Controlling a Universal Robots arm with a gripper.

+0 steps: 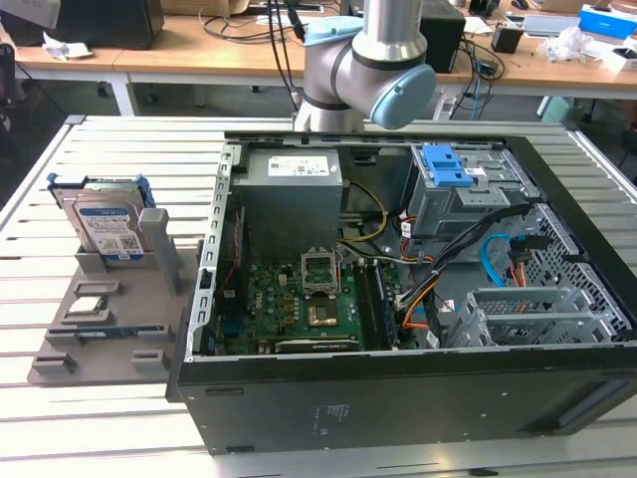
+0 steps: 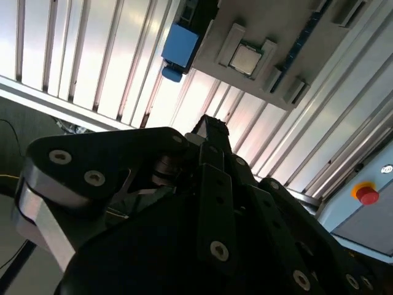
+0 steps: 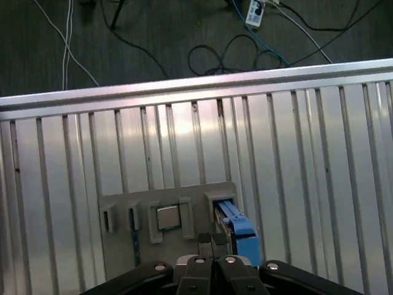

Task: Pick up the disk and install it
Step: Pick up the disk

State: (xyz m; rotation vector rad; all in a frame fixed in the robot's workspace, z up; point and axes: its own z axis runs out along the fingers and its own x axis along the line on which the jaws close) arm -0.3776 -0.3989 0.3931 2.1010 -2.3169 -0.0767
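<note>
The disk [image 1: 105,224] stands on edge in a slot of the grey holder [image 1: 149,299], near the slatted table's [image 1: 109,139] edge at the exterior view's left. This probably leaves its top free for grasping. The gripper [image 3: 212,240], closed and empty, hangs above it without touching.

I see open air above the disk [image 1: 106,227] at the exterior view's left; 1 grey upright [image 1: 155,235] stands just beside it, and the computer case's wall [image 1: 204,289] rises near the tray [image 1: 134,304].
</note>
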